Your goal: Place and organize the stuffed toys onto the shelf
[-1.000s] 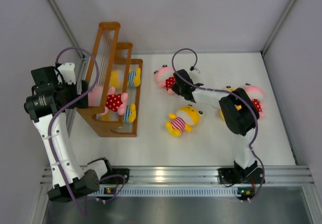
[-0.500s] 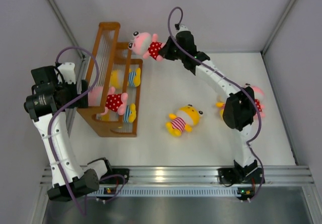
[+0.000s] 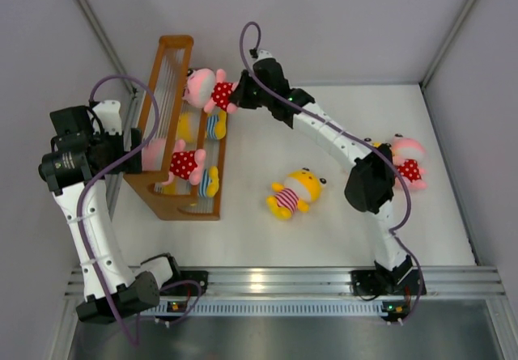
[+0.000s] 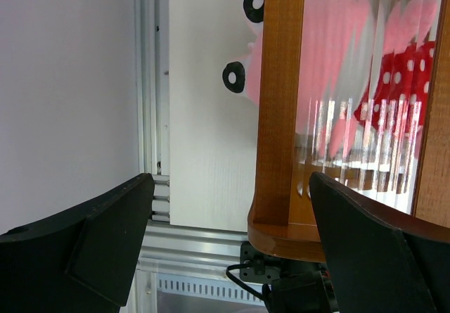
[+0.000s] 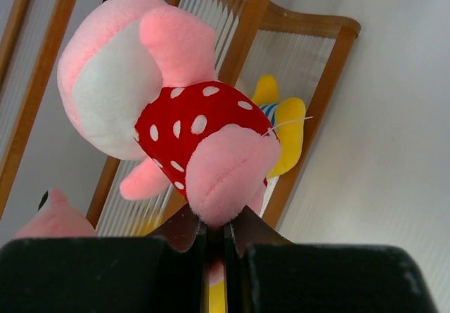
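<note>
One long reach to the shelf with the right claw, pinched shut on a pink toy lying sideways, head leftward.

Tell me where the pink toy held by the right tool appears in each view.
Top external: held toy upper left of centre, by the far end of the shelf, in the right tool.
Left wrist: not in it; another pink toy shows behind the shelf rails.
Right wrist: centre, leg pinched by the tool.
Shared landmark: the shelf.
</note>
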Controlling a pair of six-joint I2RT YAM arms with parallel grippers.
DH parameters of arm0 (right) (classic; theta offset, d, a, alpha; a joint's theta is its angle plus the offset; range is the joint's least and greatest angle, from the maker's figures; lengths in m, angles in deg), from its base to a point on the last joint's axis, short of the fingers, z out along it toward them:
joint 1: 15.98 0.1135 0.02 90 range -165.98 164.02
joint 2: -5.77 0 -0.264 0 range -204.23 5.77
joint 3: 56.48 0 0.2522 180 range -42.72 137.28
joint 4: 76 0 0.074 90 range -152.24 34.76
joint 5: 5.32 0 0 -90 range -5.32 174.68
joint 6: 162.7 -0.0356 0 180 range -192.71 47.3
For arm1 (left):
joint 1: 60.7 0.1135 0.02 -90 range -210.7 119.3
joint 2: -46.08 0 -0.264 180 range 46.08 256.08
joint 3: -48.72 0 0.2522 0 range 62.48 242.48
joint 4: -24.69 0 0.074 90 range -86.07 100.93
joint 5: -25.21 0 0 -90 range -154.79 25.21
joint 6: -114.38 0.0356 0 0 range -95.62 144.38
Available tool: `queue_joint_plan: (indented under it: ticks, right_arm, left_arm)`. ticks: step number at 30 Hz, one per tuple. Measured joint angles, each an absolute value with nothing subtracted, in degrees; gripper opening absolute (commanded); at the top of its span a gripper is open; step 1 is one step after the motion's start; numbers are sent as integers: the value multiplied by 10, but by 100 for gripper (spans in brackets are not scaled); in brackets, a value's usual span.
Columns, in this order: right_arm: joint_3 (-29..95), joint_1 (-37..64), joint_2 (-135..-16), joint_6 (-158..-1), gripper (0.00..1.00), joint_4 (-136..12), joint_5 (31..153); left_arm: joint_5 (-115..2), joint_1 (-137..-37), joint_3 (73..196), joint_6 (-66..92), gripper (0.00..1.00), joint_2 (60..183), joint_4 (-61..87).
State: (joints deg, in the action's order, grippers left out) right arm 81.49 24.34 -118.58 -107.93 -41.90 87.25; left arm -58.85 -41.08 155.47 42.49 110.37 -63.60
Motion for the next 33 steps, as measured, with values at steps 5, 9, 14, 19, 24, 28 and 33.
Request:
queue_joint_plan:
  ticks: [5, 9, 14, 19, 24, 28, 33]
  right_arm:
    - [831, 256, -1218, -1085, 0, -412, 881]
    - [840, 265, -1239, -1088, 0, -408, 894]
    - [863, 286, -1265, -1104, 0, -412, 920]
    - [900, 308, -1290, -1127, 0, -433, 939]
    - [909, 318, -1304, -1148, 7, -440, 955]
    - [909, 319, -1314, -1159, 23, -442, 960]
    - [909, 319, -1315, -1164, 54, -449, 966]
  left_arm:
    - [-588, -411, 1555, 425, 98, 1104, -636]
    - [-586, -411, 1555, 425, 98, 1104, -636]
    - [-586, -411, 1555, 425, 98, 1104, -636]
    - [-586, -411, 1555, 425, 98, 1104, -636]
    - [-586, -411, 1555, 425, 98, 1104, -636]
    - [-586, -411, 1555, 425, 98, 1104, -636]
    - [-586, -411, 1555, 425, 98, 1104, -636]
